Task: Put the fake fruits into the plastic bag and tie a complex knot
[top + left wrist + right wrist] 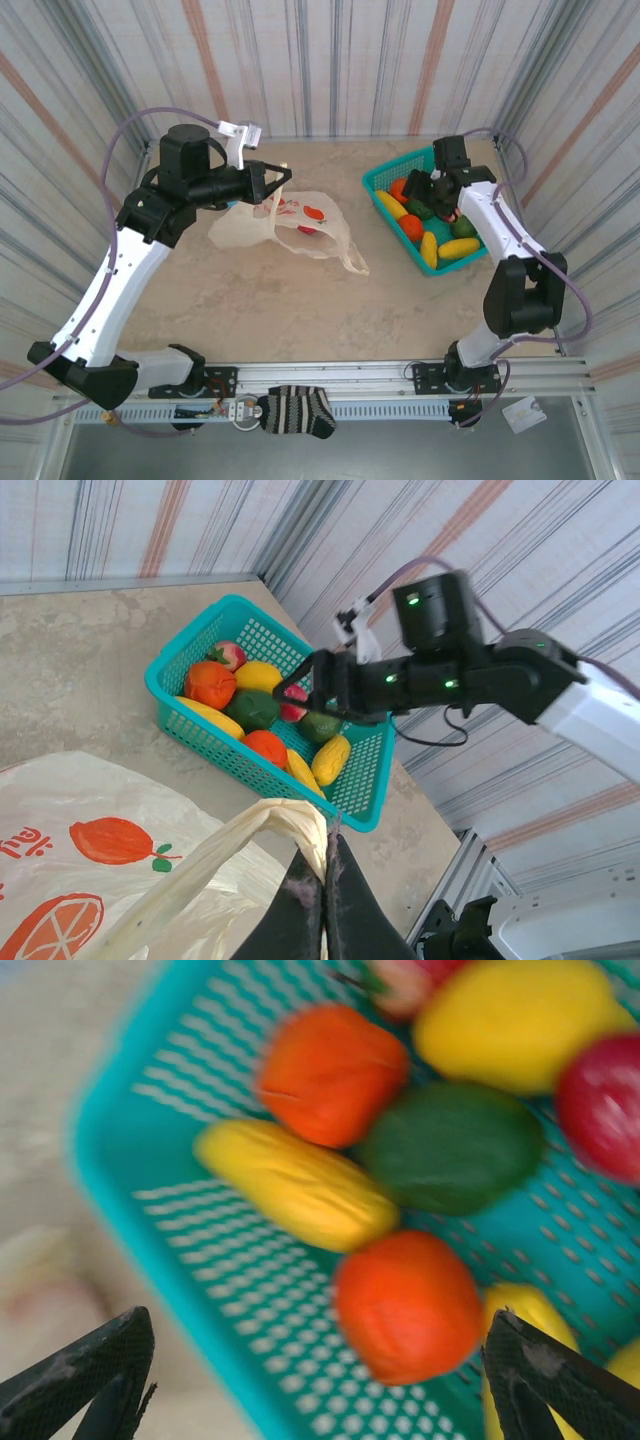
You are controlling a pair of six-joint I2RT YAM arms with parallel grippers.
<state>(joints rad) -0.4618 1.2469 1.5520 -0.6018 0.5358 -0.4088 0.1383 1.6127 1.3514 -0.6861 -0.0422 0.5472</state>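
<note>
Left claw (326,885): clenched on one loop handle (262,832) of the plastic bag (300,228), holding it raised, left of centre.
Right claw (318,1385): released, jaws spread wide with nothing between them, hanging over the teal basket (384,176) at the far right.
Fake fruits (432,228): most lie crowded in the basket, but a red one shows inside the bag's mouth. The red-orange marks on the bag look like prints.
Fruit handling: probably light, hard and glossy, so slippery. Round ones may roll or squirt out of a pinch. Take the orange one (408,1305) across its middle and the long yellow one (296,1186) across its short width.
Bag handling: thin, limp film that slumps flat. The mouth likely needs holding open. The bunched handle gives the firmest hold.
Tabletop (300,300): pale, marbled and smooth, bare between bag and basket.
Room: striped walls (330,60) on three sides, close behind the basket. A striped sock (295,412) hangs on the near rail.
</note>
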